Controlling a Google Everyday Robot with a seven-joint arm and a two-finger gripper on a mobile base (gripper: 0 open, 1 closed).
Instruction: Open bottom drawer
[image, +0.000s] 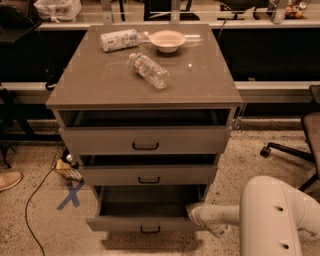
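**Bottom drawer stands pulled out, pincer at its right end**

The grey-beige bottom drawer (120, 223) is the lowest and shallowest-fronted of the three in the grey-beige cabinet (150, 102). It stands pulled out further than the two above it, with its dark inside open to view. Its small black bar handle (150, 229) sits at the middle of the front panel.

A white robot arm (225, 216) reaches in from the lower right. Its pincer (192, 212) lies at the drawer's right end, by the inner right corner and just above the top edge of the front panel. The pincer is shut; whether it is clamped on the drawer cannot be told. The arm's bulky rounded white housing (280, 220) fills the lower right corner.

The mid-height middle drawer (110, 175) and the tall-fronted top drawer (100, 141) are each slightly open, with a dark gap above the front.

A clear plastic bottle (149, 70) lies on its side near the middle of the counter (100, 85). A labelled plastic bottle (120, 40) lies at the back left, with a pale round bowl (167, 40) just beside it on the right.

On the speckled floor, a blue tape cross (70, 194) lies left of the cabinet, with a thin dark cable (31, 200) near it. The toe of a tan shoe (9, 179) shows at the left edge. A black office chair (300, 142) stands to the right.
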